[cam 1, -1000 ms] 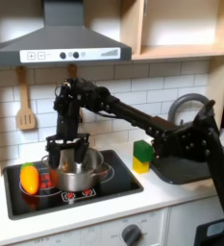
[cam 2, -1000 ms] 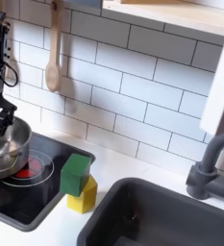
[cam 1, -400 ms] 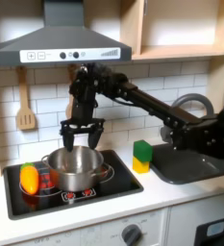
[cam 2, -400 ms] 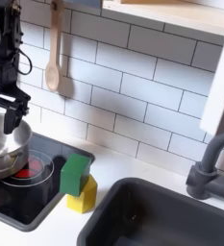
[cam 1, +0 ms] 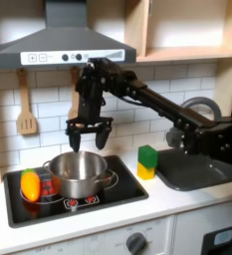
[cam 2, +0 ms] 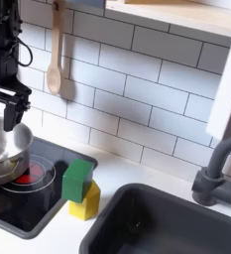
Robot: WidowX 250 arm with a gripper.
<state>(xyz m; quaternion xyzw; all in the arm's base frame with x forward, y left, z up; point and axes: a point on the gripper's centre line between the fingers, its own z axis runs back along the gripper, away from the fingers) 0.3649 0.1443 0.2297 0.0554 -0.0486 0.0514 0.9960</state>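
In the first exterior view the claw [cam 1: 90, 135] hangs above the steel pot [cam 1: 79, 174], its fingers spread wide and holding nothing; the pot sits on the black stove top [cam 1: 127, 189], over the red burner rings. An orange and yellow toy vegetable [cam 1: 29, 184] lies on the stove just to the first exterior view's left of the pot, and a green block on a yellow block [cam 1: 147, 160] stands on the bench near the sink [cam 1: 197, 171]. In the second exterior view the claw [cam 2: 9, 107] hovers open over the pot [cam 2: 5, 151], with the stacked blocks between stove and sink [cam 2: 157, 228] and a wooden spoon [cam 2: 55, 60] on the tiled wall.
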